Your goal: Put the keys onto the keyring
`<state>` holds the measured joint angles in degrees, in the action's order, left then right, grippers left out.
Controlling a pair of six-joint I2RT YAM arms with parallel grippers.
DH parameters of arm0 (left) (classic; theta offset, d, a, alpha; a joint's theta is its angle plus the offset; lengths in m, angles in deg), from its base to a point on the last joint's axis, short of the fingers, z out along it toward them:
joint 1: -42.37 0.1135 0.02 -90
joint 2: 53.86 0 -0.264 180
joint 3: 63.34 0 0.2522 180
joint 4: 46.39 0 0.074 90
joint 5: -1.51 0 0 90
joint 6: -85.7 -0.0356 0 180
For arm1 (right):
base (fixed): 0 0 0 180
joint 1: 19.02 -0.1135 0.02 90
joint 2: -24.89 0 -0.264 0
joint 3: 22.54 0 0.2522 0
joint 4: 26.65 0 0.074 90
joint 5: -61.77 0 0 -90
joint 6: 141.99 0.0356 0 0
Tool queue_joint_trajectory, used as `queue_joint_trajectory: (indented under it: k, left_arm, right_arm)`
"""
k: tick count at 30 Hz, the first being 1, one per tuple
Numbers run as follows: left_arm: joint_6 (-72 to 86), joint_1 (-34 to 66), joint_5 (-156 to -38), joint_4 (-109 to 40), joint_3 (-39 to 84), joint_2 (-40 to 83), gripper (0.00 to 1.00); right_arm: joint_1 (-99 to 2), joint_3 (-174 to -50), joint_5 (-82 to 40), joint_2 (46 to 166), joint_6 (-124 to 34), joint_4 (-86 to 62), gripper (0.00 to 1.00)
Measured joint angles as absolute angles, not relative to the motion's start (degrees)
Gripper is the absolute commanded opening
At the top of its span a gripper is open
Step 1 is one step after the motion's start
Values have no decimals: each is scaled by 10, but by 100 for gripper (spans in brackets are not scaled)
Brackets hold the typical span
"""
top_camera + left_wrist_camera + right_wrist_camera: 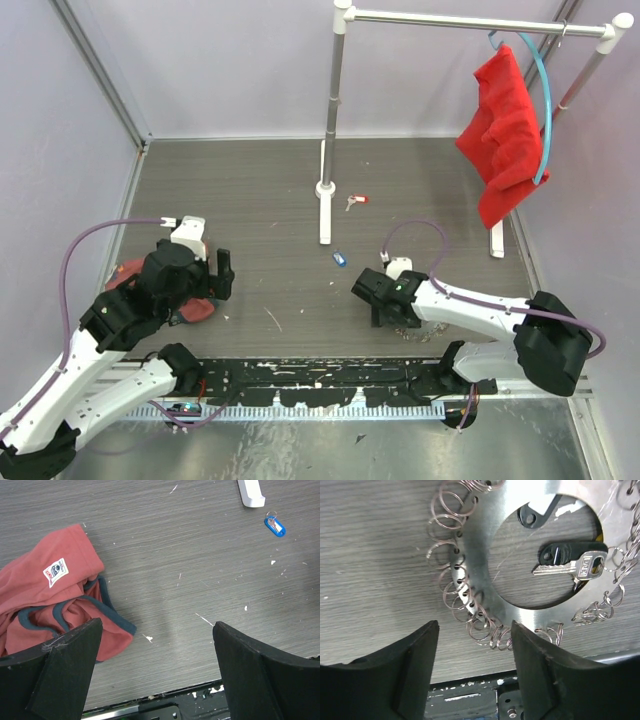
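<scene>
Okay, your right gripper (475, 627) is spread wide and has nothing between its fingers (410, 670). It hangs low over the near part of the table (250, 190), right of centre. The keyring (482, 555) lies flat on the table just ahead of that gap. It's a broad silver plate ring with small wire rings (445, 515) strung all along its outer edge. You can't tell whether the fingers touch it.

Inside the ring's hole you've got a silver key (570, 567) lying across a black-headed key (570, 550), both near the right side of the hole. You can't tell whether either is hooked onto a wire ring.

Two more keys lie loose further out. The blue-tagged key (340, 259) is near the middle of the table, apart from the keyring. The red-tagged key (355, 201) sits further back, just beside the foot of the rack (335, 100).

Your left gripper (157, 627) is also fully open and empty, hovering over the table at the left. A crumpled reddish garment (50, 590) with dark trim lies under its left finger. A red cloth (500, 140) hangs from a blue hanger (545, 90) on the rack's bar at the back right.
</scene>
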<state>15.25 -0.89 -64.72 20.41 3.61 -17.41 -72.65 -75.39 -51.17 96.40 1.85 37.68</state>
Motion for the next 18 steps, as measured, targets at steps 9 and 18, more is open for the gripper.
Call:
queue_joint_trajectory:
  k: [9,18]
  left_arm:
    - [152,-9,-653,204,35,-171,98]
    - [152,-9,-652,204,35,-170,98]
  right_arm:
    - [-726,-714,-502,969,26,341,34]
    - [-737,-724,-502,974,-11,302,17]
